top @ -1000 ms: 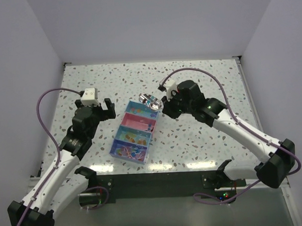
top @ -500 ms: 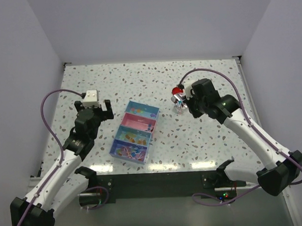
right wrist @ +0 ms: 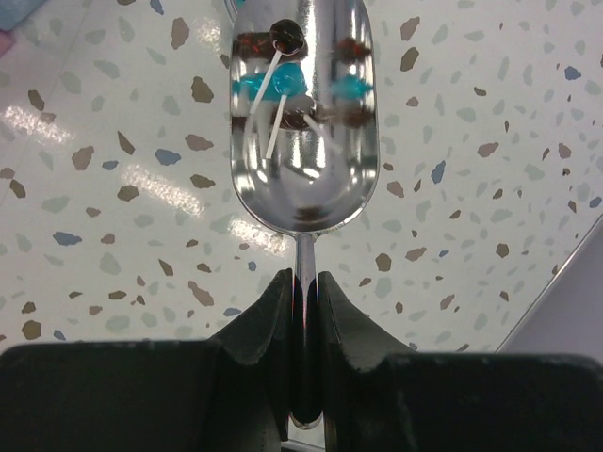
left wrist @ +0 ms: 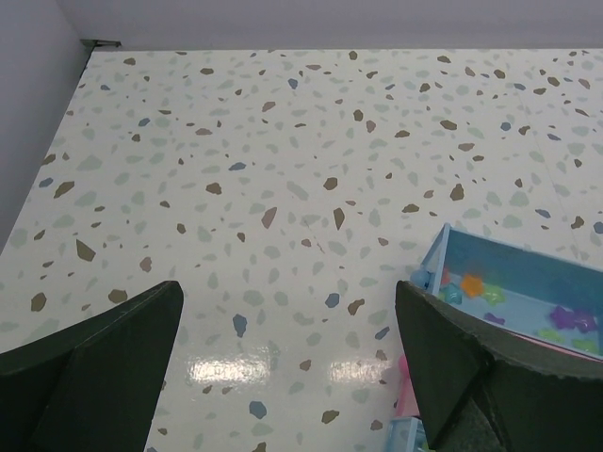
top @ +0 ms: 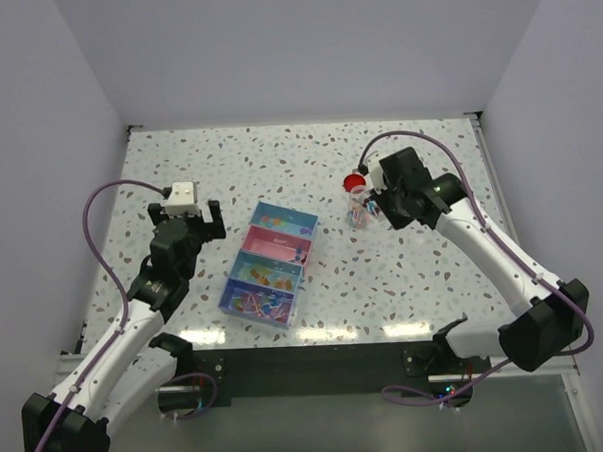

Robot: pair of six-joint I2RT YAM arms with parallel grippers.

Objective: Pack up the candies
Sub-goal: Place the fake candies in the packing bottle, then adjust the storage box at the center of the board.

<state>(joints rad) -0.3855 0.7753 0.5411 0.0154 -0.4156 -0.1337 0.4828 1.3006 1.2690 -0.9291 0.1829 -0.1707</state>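
Observation:
The tray (top: 242,286) has four compartments and lies mid-table. Its two near compartments hold several small candies (top: 267,278) in mixed colours. My right gripper (top: 379,209) is shut on the thin handle of a shiny metal scoop (top: 361,215), right of the tray and above the table. In the right wrist view the scoop (right wrist: 301,141) sticks out ahead of the gripper (right wrist: 303,282); I see a few brown and blue lollipops in its bowl. My left gripper (top: 196,217) is open and empty left of the tray. The left wrist view shows its gripper (left wrist: 287,325) and the tray's far corner (left wrist: 435,252) with candies (left wrist: 471,284).
A round red lid (top: 355,182) lies on the table just behind the scoop. White walls close in the speckled table (top: 434,270) at the back and both sides. The arms' base rail (top: 308,364) runs along the near edge.
My right gripper has carried the scoop from over the tray's far compartment to the right, next to the red lid. The left arm has hardly moved.

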